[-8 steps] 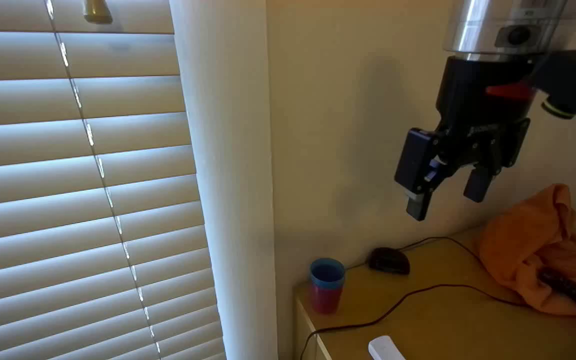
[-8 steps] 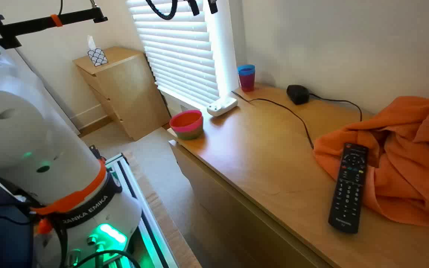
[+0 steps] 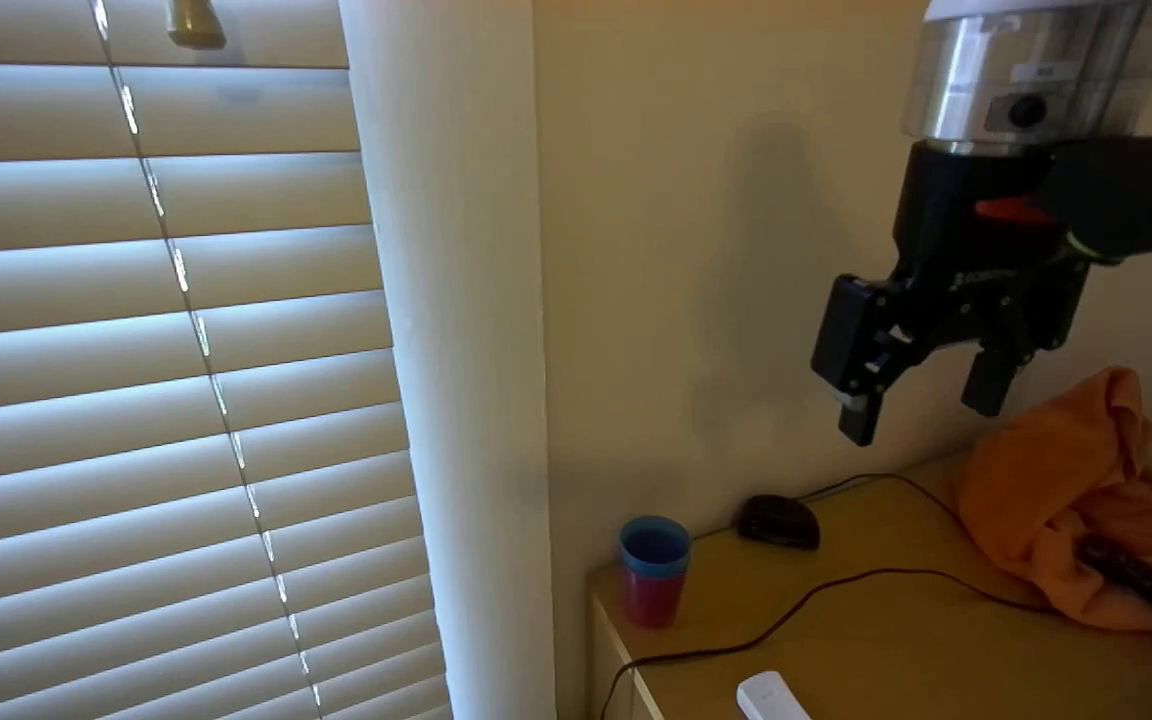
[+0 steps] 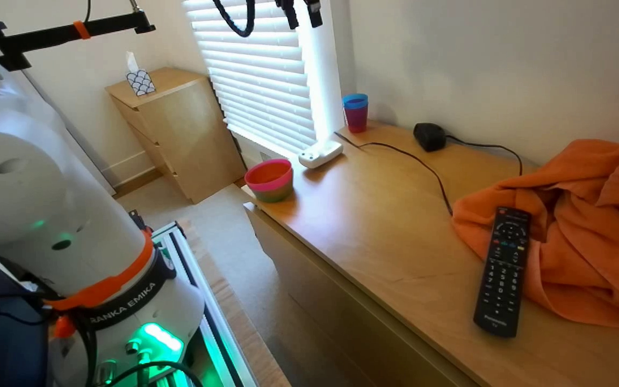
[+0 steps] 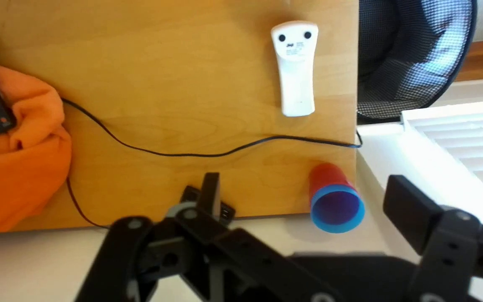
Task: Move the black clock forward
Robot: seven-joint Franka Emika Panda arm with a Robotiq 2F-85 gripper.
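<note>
Room on the pale wooden bench (image 4: pixel 363 226) lies mainly toward the white robot arm (image 4: pixel 89 188): a broad stretch of wood runs from a thin black cable (image 5: pixel 208 155) to the long straight edge. Small, low, rounded black clock (image 4: pixel 429 136) sits near the opposite rear edge, by the cream wall (image 4: pixel 481 70); contact with the wall cannot be told. Jaws of the black gripper (image 3: pixel 923 405) stand wide apart, well above the bench; in the wrist view one of them partly hides the clock.

In the way, robot side of the clock: the cable, crossing from the crumpled orange cloth (image 4: pixel 599 231) to the short side edge and over it. Second dark cord (image 4: pixel 487 144) runs from the clock toward the cloth. Blue-rimmed red cup (image 4: pixel 356 118) upright at the rear corner, near the clock. White elongated device (image 5: pixel 296 71) near the side edge; pink-rimmed round bowl (image 4: pixel 271 187) at the front corner. Long black remote control (image 4: pixel 503 271) rests partly on the cloth. Black mesh bin (image 5: pixel 440 46) and white window blind (image 4: pixel 266 80) beyond the side edge.
</note>
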